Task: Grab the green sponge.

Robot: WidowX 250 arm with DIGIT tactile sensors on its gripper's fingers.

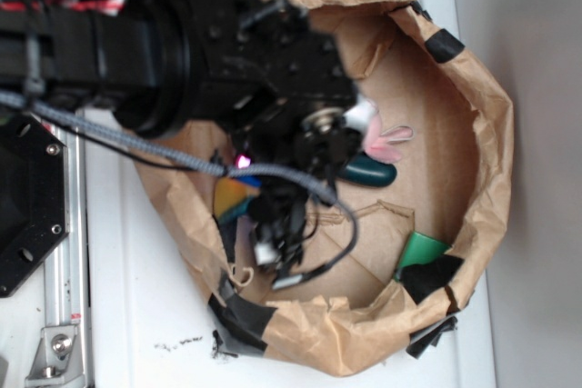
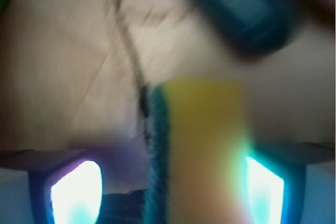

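The green sponge (image 2: 202,145) has thick yellow foam with a thin dark green layer on its left side. In the wrist view it stands on edge between my fingers. My gripper (image 2: 170,182) is open around it. The right finger (image 2: 265,190) is at the yellow foam. The left finger (image 2: 76,192) stands apart from the green layer. In the exterior view the sponge (image 1: 233,195) shows as a yellow patch under the arm, and my gripper (image 1: 259,224) reaches down into the brown paper bin (image 1: 482,161), mostly hidden by cables.
A glossy dark green cucumber toy (image 1: 371,170) lies just beyond the sponge; it also shows in the wrist view (image 2: 247,14). A pink plush bunny (image 1: 386,140) lies beside it. A small bright green flat piece (image 1: 420,252) leans on the bin's wall. Black tape (image 1: 238,320) patches the rim.
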